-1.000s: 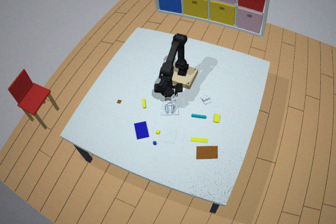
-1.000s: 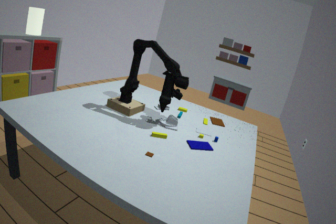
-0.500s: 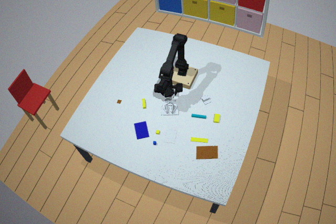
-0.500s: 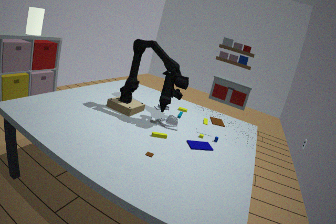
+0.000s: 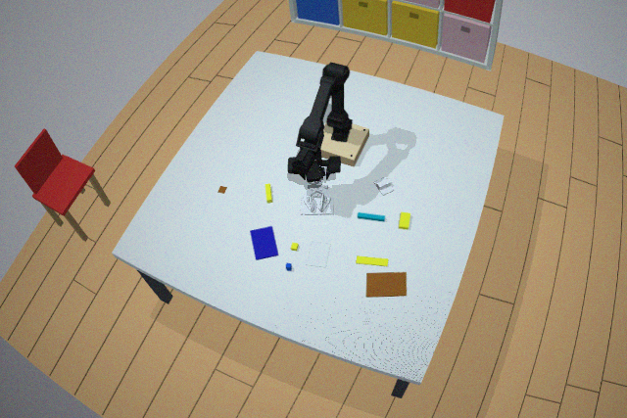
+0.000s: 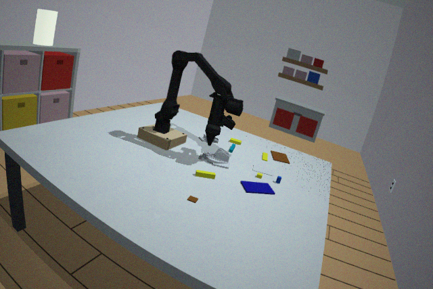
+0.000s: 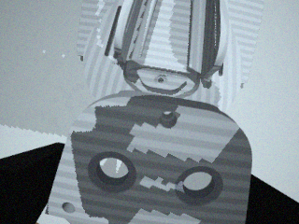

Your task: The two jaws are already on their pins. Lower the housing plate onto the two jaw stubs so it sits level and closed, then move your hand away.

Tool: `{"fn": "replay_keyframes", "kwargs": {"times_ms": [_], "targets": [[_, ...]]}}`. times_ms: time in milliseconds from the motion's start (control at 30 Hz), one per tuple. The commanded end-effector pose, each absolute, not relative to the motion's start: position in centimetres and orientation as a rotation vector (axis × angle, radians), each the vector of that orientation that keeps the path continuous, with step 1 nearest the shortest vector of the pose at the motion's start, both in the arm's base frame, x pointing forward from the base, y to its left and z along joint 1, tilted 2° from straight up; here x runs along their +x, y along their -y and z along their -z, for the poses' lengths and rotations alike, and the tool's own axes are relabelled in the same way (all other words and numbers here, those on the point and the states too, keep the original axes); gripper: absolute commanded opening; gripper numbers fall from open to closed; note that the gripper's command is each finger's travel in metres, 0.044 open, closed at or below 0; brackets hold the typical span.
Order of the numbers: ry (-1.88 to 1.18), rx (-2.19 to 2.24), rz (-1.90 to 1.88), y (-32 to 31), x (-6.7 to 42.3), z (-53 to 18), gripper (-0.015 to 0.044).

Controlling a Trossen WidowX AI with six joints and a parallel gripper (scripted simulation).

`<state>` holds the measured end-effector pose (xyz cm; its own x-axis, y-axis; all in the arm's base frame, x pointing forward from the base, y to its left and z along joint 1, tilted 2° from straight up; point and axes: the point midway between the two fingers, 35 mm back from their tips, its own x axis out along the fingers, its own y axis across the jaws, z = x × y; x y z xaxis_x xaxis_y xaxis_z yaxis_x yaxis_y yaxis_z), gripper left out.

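My gripper [image 5: 316, 181] [image 6: 210, 143] [image 7: 153, 170] points down, shut on the pale housing plate [image 7: 154, 147], with a dark finger at each side of it. In the wrist view the plate has two large round holes and smaller ones, and a pale surface shows through the large holes. The plate covers the near part of the pale jaw assembly [image 5: 317, 202] [image 6: 220, 157] [image 7: 163, 35], whose long jaws reach away beyond the plate's rounded edge. The stubs are not visible. The gap between plate and assembly cannot be judged exactly.
A small pale bracket [image 5: 384, 187] lies right of the assembly. A teal bar [image 5: 370, 216] and a yellow block [image 5: 405, 220] lie to the right, a yellow bar [image 5: 268, 193] to the left. A blue plate [image 5: 264, 243] [image 6: 258, 187] and a brown plate [image 5: 386, 284] lie nearer the front edge.
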<state>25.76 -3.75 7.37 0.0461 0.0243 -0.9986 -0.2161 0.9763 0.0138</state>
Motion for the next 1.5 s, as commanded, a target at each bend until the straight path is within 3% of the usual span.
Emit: {"fn": "replay_keyframes", "kwargs": {"times_ms": [0,1467], "targets": [[-1.523,-0.155,-0.193,3.7,25.7,-6.5,0.0351],[-1.523,-0.155,-0.194,3.5,25.8,-1.6,0.0351]]}}
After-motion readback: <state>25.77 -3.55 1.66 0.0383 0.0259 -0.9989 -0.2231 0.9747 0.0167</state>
